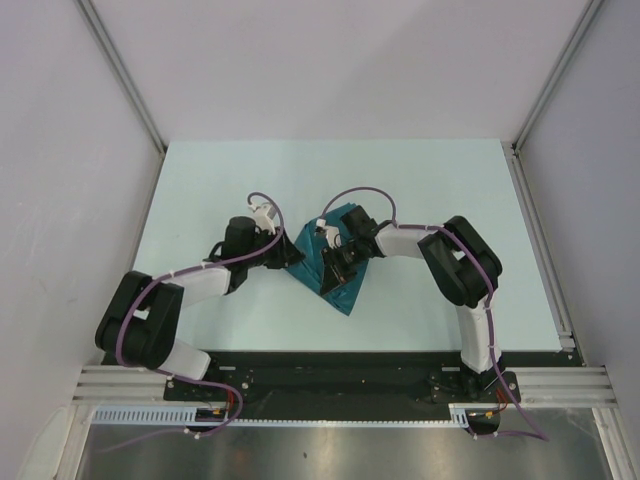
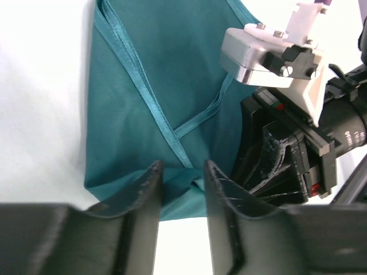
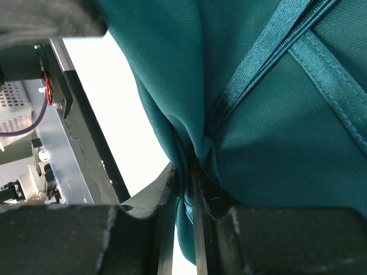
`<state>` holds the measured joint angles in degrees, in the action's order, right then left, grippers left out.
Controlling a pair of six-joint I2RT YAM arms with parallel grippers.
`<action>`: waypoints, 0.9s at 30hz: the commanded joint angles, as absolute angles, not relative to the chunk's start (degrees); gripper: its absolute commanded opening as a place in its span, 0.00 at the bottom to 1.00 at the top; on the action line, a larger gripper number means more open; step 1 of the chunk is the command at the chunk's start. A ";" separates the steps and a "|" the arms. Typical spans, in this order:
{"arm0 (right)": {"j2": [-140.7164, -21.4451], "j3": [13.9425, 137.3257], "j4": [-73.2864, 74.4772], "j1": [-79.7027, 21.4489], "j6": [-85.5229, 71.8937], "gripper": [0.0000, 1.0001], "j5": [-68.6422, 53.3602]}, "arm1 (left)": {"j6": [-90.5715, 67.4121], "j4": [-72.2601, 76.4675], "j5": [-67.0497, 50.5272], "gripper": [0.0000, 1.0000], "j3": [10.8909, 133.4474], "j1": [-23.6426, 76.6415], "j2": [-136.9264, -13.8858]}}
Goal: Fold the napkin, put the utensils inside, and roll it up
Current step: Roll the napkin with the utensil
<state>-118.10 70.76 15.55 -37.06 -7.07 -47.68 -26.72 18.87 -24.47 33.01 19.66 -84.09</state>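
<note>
The teal napkin [image 1: 338, 280] lies folded into a rough triangle at the table's middle, hemmed edges crossing on top [image 2: 166, 91]. My right gripper [image 1: 337, 262] is over it and shut on a bunched fold of the napkin [image 3: 258, 132], cloth pinched between the jaws [image 3: 188, 179]. My left gripper [image 1: 287, 254] is at the napkin's left edge, open, with its fingertips [image 2: 153, 172] near the cloth. The right gripper's body shows in the left wrist view [image 2: 281, 160]. The fork is hidden or out of view.
The pale table [image 1: 200, 180] is boxed in by grey walls on three sides. A black rail [image 1: 330, 365] runs along the near edge by the arm bases. A metal frame strip [image 1: 545, 260] lines the right edge.
</note>
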 commanded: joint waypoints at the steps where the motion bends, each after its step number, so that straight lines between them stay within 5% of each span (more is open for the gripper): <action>1: -119.79 71.19 16.87 -36.30 -6.24 0.20 -44.38 | -24.87 19.34 -23.12 0.30 34.10 20.13 -84.55; 7: -119.36 71.28 16.79 -36.12 -6.50 0.21 -44.47 | -24.17 18.37 -22.77 0.00 34.98 20.13 -85.08; 12: -118.57 71.37 16.44 -36.12 -7.03 0.26 -45.26 | -23.47 17.49 -20.83 0.00 36.29 20.13 -86.04; 21: -112.16 71.28 17.31 -35.77 -7.30 0.56 -45.00 | -22.41 14.68 -19.25 0.00 40.86 19.42 -90.61; 27: -108.21 70.67 17.06 -35.42 -6.42 0.62 -40.09 | -22.59 13.89 -19.60 0.00 41.75 18.11 -92.55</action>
